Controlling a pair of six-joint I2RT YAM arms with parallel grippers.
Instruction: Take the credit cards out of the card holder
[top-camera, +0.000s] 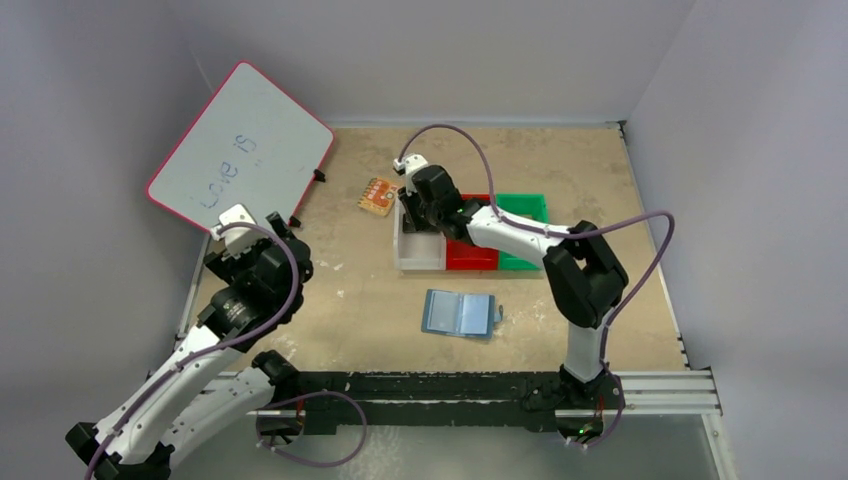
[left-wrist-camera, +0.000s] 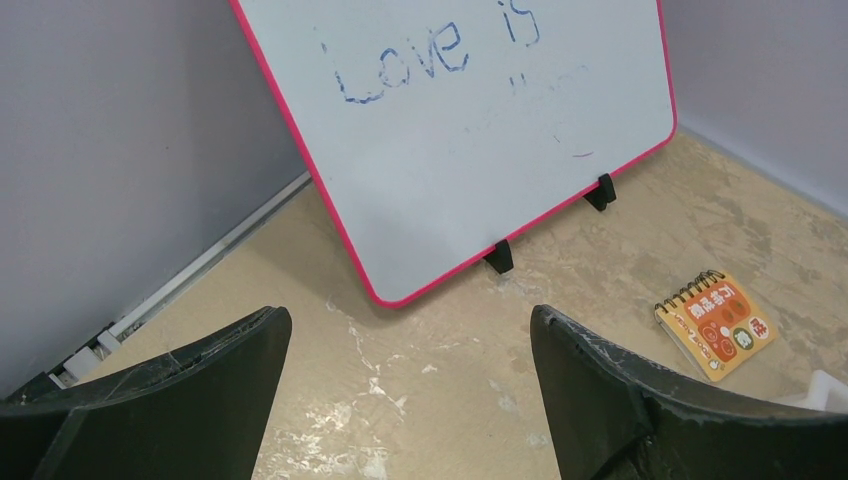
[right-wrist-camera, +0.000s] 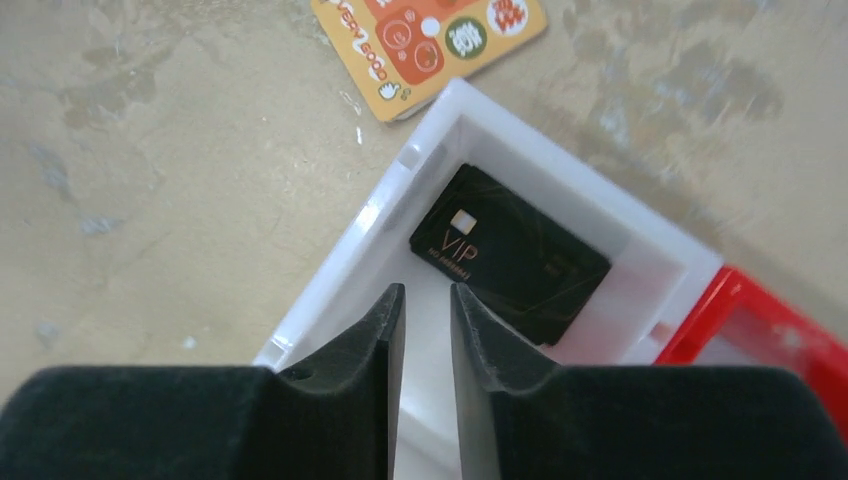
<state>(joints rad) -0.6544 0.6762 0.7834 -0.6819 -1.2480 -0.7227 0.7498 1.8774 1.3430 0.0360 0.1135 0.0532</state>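
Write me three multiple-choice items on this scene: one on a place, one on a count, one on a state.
1. Where does the black card lie?
A. In the white bin
B. In the red bin
C. Under the whiteboard

2. How many bins stand in the row?
A. Two
B. Three
C. Four

3. How is the card holder?
A. Folded shut
B. Lying open
C. Standing on edge

Answers:
1 A: the right wrist view shows it on that bin's floor.
2 B: white, red and green sit side by side.
3 B: its lighter blue inside faces up.
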